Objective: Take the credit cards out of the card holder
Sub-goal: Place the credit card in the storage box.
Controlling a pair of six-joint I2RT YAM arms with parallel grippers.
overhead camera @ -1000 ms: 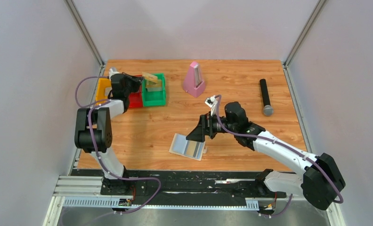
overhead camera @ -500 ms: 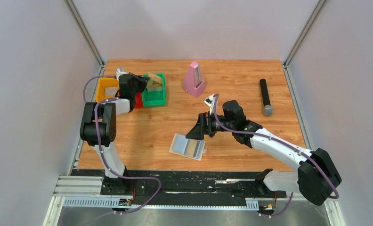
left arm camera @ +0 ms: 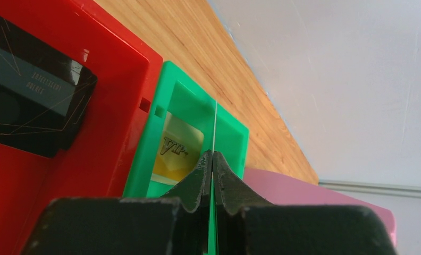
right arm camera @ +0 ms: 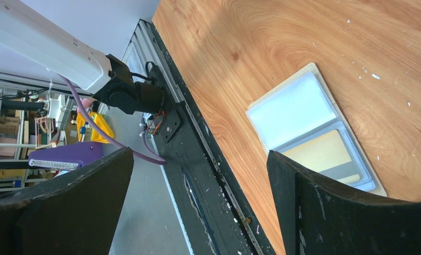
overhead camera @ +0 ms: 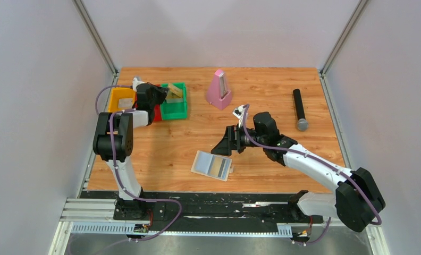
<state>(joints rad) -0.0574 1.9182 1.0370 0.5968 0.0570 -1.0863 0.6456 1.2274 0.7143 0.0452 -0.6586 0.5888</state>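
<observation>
One credit card (left arm camera: pixel 215 127) is clamped edge-on by the left gripper (left arm camera: pixel 212 155) above the green bin (left arm camera: pixel 144 156) for release; beneath the wide-spread right gripper (right arm camera: pixel 200 154), another card (right arm camera: pixel 320 151) is seated in the card holder (right arm camera: pixel 291 114).

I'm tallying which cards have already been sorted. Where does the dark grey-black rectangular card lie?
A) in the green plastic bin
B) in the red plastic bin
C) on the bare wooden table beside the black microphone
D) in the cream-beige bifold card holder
B: the left wrist view shows the dark grey-black card lying inside the red plastic bin, next to the green plastic bin.
</observation>
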